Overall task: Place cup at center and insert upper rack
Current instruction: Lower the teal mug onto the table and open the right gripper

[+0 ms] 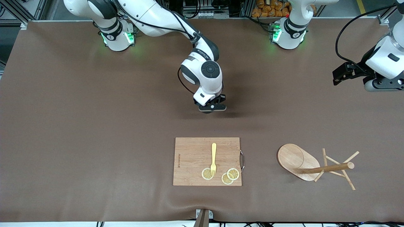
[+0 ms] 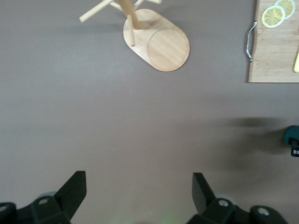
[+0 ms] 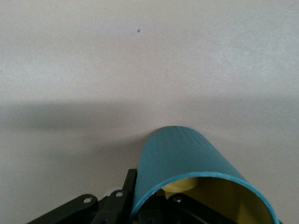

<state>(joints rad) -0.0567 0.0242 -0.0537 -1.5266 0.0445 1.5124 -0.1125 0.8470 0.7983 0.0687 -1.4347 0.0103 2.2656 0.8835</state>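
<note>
Showing the scene one view after another:

Front view, right gripper [image 1: 212, 108]: it is held low over the bare middle of the brown table [image 1: 79, 126], farther from the camera than the cutting board [image 1: 192, 157]; the cup is hidden beneath the wrist in this view.

Front view, left gripper [image 1: 337, 75]: it is kept raised over the left arm's end of the table, where that arm waits.

Front view, upper rack [image 1: 315, 167]: it is seen standing upright, the oval base flat on the table and the pole and pegs rising from it; it is set well apart from the cutting board, toward the left arm's end.

Front view, board: a yellow fork [image 1: 213, 158] and three lemon slices [image 1: 229, 176] are laid on it, the tines resting on one slice.

Left wrist view, left gripper [image 2: 139, 191]: its fingers are spread wide with nothing between them; the upright upper rack [image 2: 159, 42], the cutting board's corner [image 2: 273, 60] and a sliver of the teal cup [image 2: 292, 135] are caught in view.

Right wrist view, right gripper [image 3: 177, 205]: its fingers are clamped on the cup's rim.

Right wrist view, cup [image 3: 182, 154]: the teal ribbed wall and yellowish inside are shown, with the cup down close to the table; whether it touches cannot be told.
</note>
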